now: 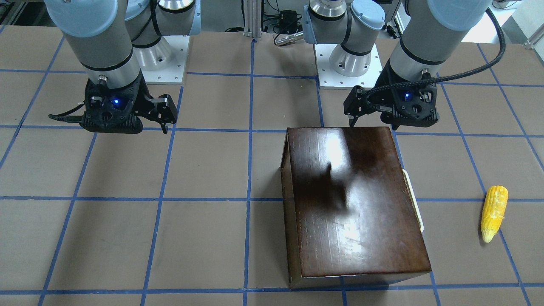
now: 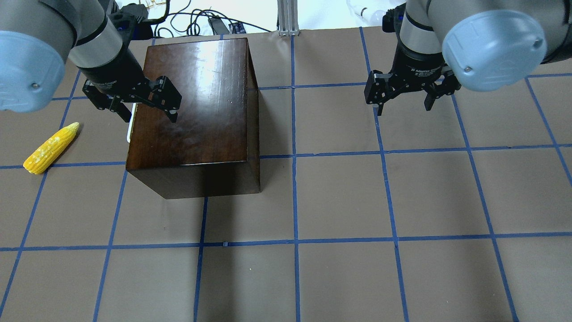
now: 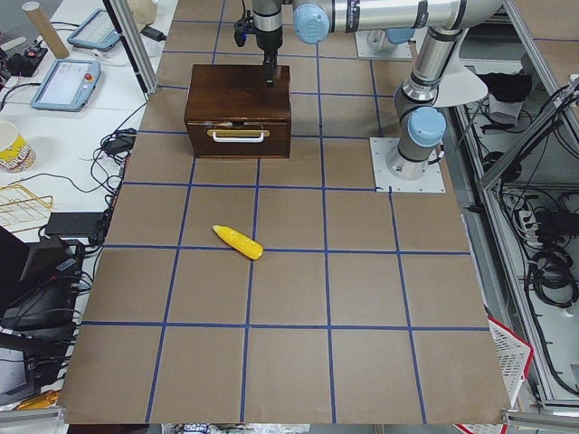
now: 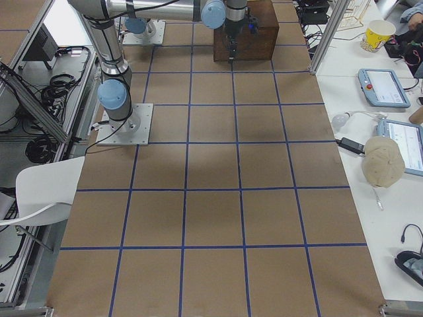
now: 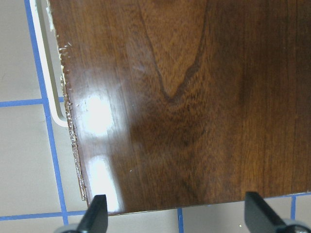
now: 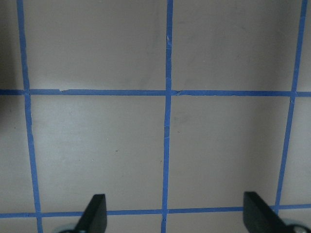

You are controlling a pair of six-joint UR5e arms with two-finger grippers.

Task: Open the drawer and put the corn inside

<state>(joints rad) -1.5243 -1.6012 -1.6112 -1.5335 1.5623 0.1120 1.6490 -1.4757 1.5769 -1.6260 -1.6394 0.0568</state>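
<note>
Drawer (image 3: 237, 148) shut, flush in the dark box (image 2: 196, 98); cream handle (image 1: 413, 197) on the box face twd robot's left. Corn (image 2: 50, 148) lies on bench (image 2: 339, 201) out on that same side, opp. the handle, apart from box, not touching it. L arm (image 2: 107, 58) hangs above box top, nr the handle-side edge; L jaws spread wide, nothing betw them. R arm (image 2: 420, 49) is over the bench's blue tape lines, well apart from box and corn; R jaws also spread wide, holding nothing.
</note>
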